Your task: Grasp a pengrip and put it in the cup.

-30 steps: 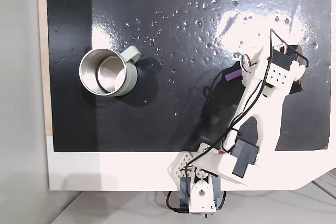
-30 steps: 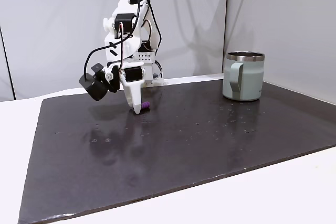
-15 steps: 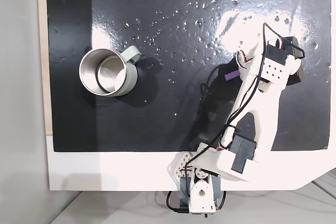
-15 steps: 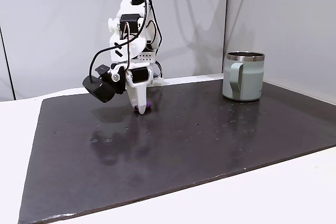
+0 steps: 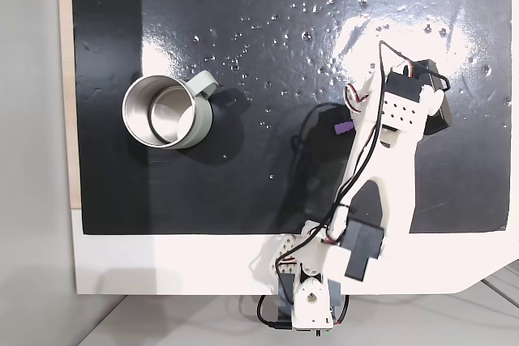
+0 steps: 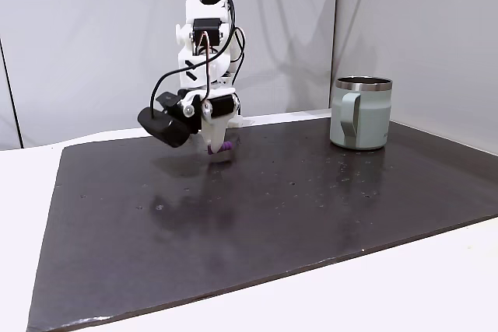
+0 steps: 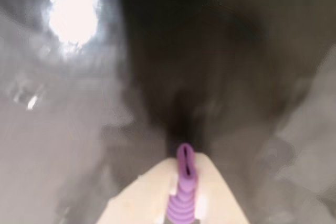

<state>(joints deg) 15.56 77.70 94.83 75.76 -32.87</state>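
At left of centre in a fixed view the cup (image 5: pixel 160 112) stood with nothing in it. Right of centre, the gripper (image 5: pixel 347 126) was clamped on the pengrip (image 5: pixel 343 128), apparently lifted off the mat (image 5: pixel 243 6); carrying and dropping remained.

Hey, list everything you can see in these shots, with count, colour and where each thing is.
pengrip: one, purple ribbed tube, clamped between the gripper's fingers, lifted off the mat.
cup: one, grey-green outside, shiny steel inside, upright on the mat, at its left in the top-down fixed view, handle toward the arm.
mat: one, glossy black, covering most of the table.
table: one, white, beneath the mat.
arm: one, white with black motors and cables.
gripper: one, white fingers, shut on the pengrip.
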